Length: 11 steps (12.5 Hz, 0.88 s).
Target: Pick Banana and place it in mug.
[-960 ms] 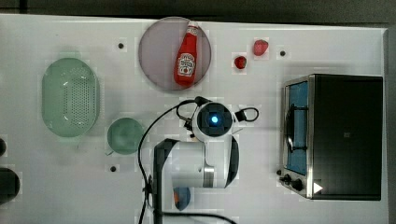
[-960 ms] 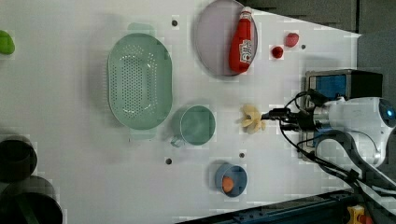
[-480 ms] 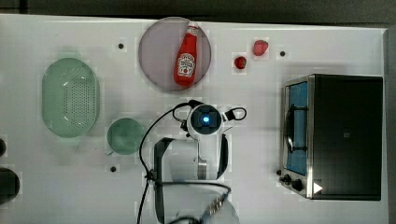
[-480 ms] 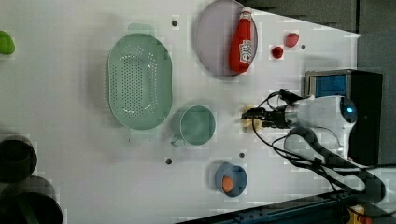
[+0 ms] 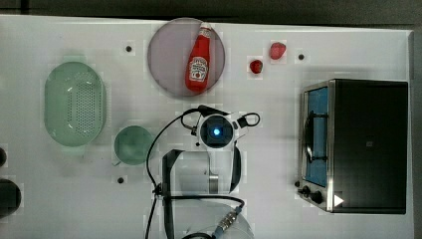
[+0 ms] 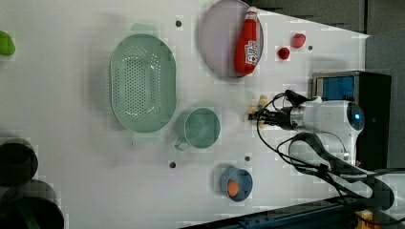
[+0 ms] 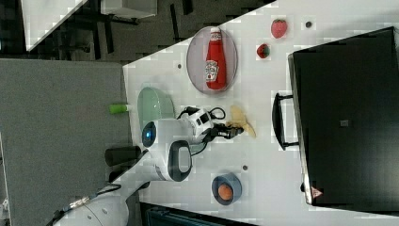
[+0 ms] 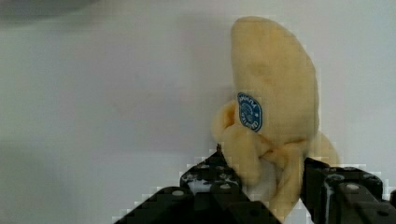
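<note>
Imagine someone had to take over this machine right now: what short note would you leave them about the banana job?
Gripper: fingers down on either side of the banana's peeled end, close against it; a firm hold is not certain yet.
Banana: lying on the white table, not lifted, to the left view's right of the mug.
Mug: upright and empty, beside the green colander.
Done: reach to the banana.
Left: secure the hold, lift, carry over the mug, drop it in.

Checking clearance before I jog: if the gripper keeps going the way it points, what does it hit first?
The banana: the fingers already flank its lower end in the wrist view. Straight past it lies the white table; contact can't be confirmed.
</note>
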### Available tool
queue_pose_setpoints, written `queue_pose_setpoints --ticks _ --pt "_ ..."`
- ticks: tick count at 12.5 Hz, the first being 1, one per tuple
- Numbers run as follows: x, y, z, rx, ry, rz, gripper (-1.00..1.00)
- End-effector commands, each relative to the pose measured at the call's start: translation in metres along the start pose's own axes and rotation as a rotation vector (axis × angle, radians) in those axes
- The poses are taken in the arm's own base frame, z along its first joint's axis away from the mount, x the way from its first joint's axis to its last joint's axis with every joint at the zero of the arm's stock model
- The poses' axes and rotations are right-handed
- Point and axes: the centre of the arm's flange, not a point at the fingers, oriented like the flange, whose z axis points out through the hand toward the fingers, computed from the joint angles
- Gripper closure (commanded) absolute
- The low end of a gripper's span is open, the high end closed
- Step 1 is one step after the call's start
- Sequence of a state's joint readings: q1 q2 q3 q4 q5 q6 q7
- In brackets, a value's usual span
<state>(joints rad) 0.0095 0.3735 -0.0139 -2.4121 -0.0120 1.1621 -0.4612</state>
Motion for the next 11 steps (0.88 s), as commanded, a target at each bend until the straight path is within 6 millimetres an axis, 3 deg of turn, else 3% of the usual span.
queue_pose_setpoints --ticks 1,4,6,7,9,10,11 --pt "0.008 0.008 -0.014 0.012 0.038 -0.002 0.37" --pt "0.018 0.006 -0.079 0.031 0.092 0.0 0.37" --pt "0.02 0.005 -0.146 0.02 0.047 -0.001 0.37" --pt "0.015 0.007 -0.21 0.007 0.0 -0.001 0.37" --pt "0.008 0.0 -0.287 0.016 0.031 -0.021 0.37" --pt "-0.003 -0.015 -0.319 0.021 0.06 -0.051 0.37" --pt "-0.014 -0.026 -0.331 0.016 0.058 -0.059 0.37"
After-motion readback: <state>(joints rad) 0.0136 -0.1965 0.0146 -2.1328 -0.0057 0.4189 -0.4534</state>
